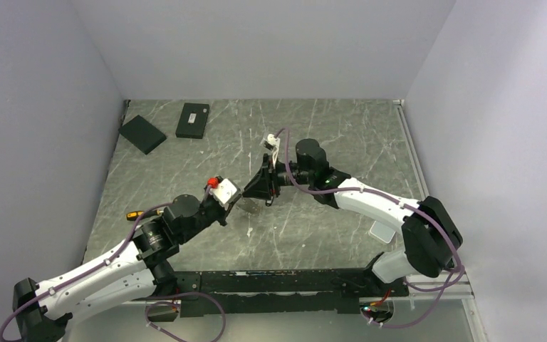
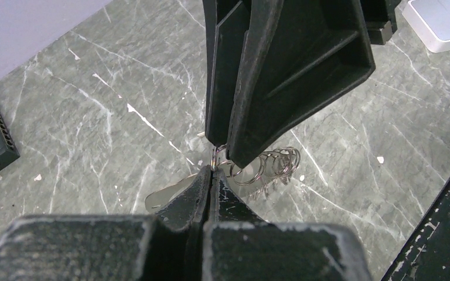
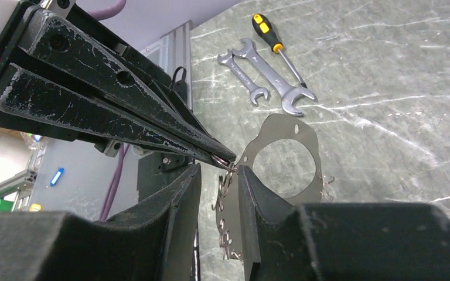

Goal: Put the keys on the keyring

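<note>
My left gripper (image 2: 212, 171) is shut, its tips pinching a small wire ring (image 2: 217, 153). It also shows in the top view (image 1: 246, 201). Beside that ring hangs a bunch of several thin wire rings (image 2: 272, 164). Below them is a flat grey metal plate (image 3: 307, 152) with a large round hole and small wire hooks along its edge. My right gripper (image 3: 220, 168) is open. Its fingers (image 2: 281, 70) stand either side of the hanging rings, tip to tip with the left fingers (image 3: 123, 99). I cannot make out single keys.
Two silver wrenches (image 3: 269, 79) and a yellow-and-black screwdriver (image 3: 266, 29) lie on the marble table. Two black boxes (image 1: 142, 133) (image 1: 193, 120) sit at the back left. A white block (image 2: 439, 20) lies near the right arm's base.
</note>
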Available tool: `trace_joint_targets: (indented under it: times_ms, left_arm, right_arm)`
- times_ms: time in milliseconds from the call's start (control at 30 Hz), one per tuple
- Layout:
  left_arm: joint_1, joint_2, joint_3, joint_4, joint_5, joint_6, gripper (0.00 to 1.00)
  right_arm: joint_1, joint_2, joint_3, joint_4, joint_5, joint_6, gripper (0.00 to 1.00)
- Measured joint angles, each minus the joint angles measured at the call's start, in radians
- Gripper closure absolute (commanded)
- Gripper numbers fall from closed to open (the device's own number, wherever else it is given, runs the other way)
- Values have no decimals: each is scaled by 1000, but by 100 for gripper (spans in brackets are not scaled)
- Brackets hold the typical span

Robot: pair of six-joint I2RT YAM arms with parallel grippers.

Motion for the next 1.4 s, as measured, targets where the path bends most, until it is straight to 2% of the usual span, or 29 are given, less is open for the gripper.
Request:
trace_joint_targets:
  times_ms: [167,367,800,1067,1367,1400]
  left_arm:
    - [0,-2,-7,-1,0,0,100]
    - [0,-4,-10,-17,-1,0,100]
    - [-1,-15,-16,-23,-45,-39,100]
    - [-2,-35,-16,-45,-74,-90,100]
    - [-1,-122,-16,-98,-79,-127,100]
    - [-1,-124,-16,-99,-76,-126,100]
  right_arm:
    - [18,6,10,-40,26,-37,76]
    - [26,19,13,-77,52,-63,100]
    - [50,26,32,-113,85,-121,100]
    - [53,-46,-15,-107,107,-194,100]
    - [58,-72,-33,-96,75,-239,100]
    - [59,-72,-33,-97,62,-242,97]
